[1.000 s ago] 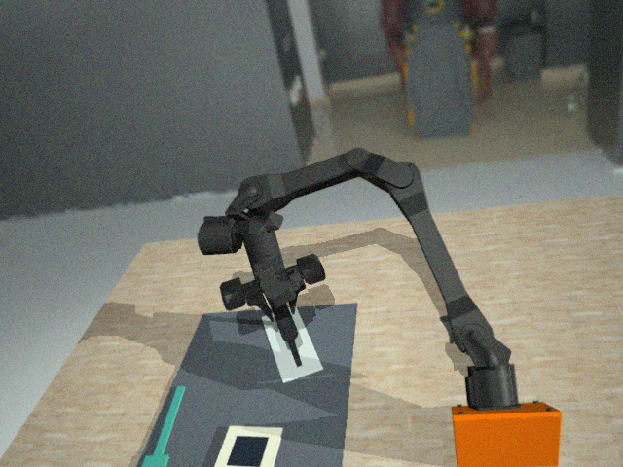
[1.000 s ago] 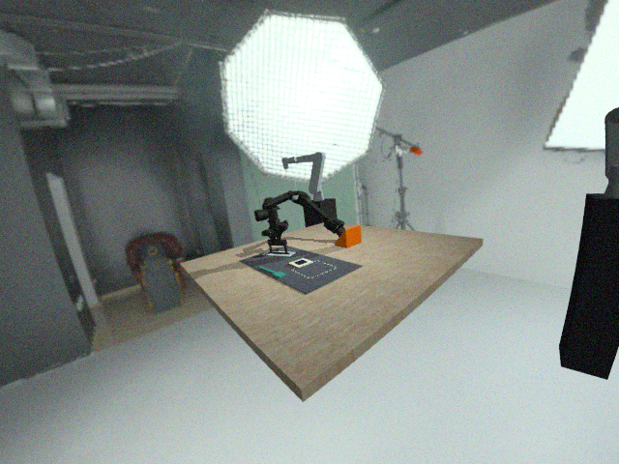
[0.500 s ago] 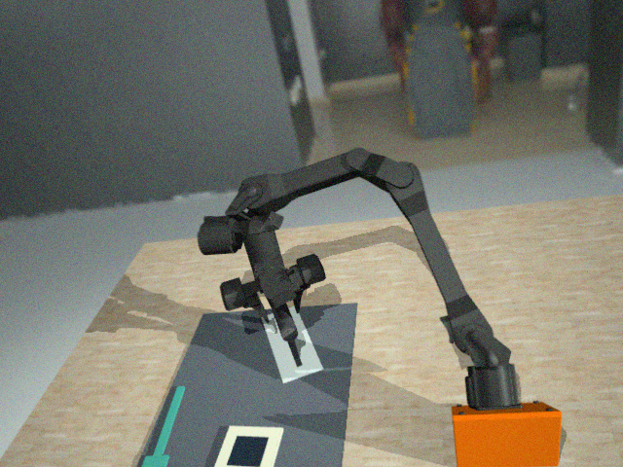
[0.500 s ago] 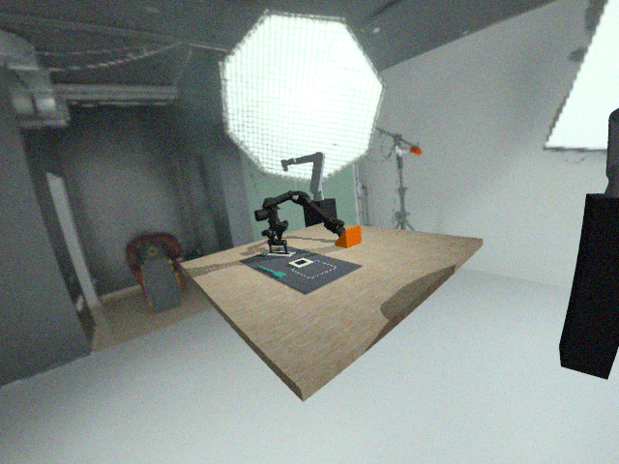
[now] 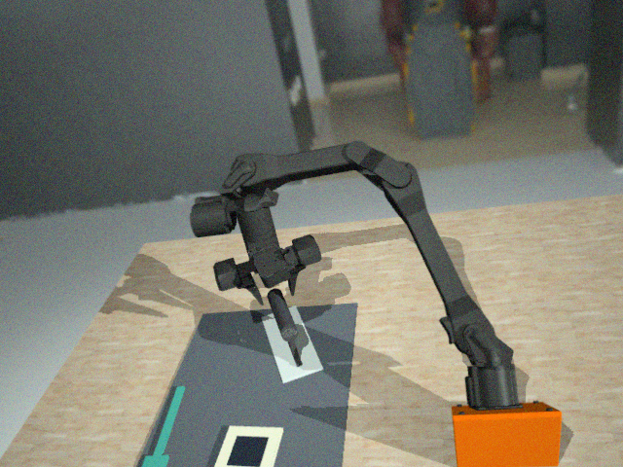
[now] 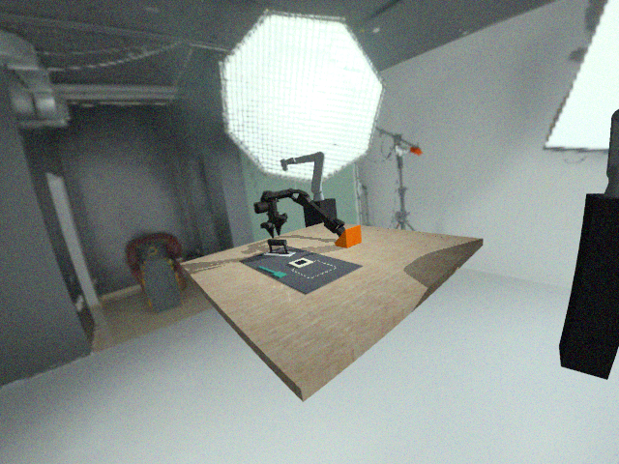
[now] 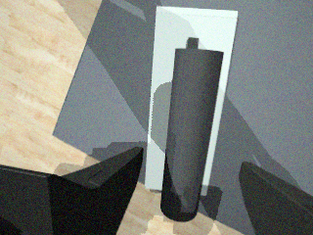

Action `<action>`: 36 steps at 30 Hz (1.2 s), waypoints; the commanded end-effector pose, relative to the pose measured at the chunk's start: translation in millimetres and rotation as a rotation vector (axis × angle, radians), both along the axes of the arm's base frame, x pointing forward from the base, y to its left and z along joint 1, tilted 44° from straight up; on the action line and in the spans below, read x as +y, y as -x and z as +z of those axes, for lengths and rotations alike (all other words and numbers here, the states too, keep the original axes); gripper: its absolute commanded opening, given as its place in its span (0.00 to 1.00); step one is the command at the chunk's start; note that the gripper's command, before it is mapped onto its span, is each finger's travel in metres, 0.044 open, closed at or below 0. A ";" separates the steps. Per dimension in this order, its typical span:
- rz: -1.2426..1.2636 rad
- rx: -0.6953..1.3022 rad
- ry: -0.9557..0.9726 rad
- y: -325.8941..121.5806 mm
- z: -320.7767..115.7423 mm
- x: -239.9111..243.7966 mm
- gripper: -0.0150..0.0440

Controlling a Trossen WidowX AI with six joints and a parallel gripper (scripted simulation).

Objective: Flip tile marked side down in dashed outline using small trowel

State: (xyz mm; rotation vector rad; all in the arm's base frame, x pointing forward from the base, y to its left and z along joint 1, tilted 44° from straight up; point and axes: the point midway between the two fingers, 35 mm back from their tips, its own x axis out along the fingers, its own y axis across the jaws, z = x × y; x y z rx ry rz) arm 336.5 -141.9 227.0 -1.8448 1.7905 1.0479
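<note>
The trowel (image 5: 281,312) (image 6: 278,243) (image 7: 193,122) has a flat white blade and a raised dark round handle. It rests blade down at the mat's far end. My gripper (image 5: 276,298) (image 6: 276,236) (image 7: 191,162) is open above the handle's rear end, with a visible gap on either side in the wrist view. The tile (image 5: 247,450) (image 6: 300,262) lies flat on the mat (image 5: 311,432) (image 6: 309,286) (image 7: 112,88), showing a dark square within a cream border. The dashed outline (image 6: 335,267) is beside the tile. The tile's underside is hidden.
A teal tool (image 5: 169,419) (image 6: 279,274) with a thin handle lies near the mat's left edge in the top view. The arm's orange base block (image 5: 507,437) (image 6: 349,236) stands on the wooden table (image 5: 543,302) (image 6: 319,330), to the right of the mat.
</note>
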 end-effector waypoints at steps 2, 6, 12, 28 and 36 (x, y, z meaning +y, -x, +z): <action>0.005 0.001 0.000 0.1 2.7 2.5 0.76; 0.013 -0.001 -0.001 0.5 6.9 7.8 0.76; -0.095 -0.134 -0.031 3.7 3.7 6.2 0.76; -0.448 -0.538 -0.129 13.4 -2.6 -2.7 0.76; -0.627 -0.731 -0.186 17.4 -5.0 -6.0 0.76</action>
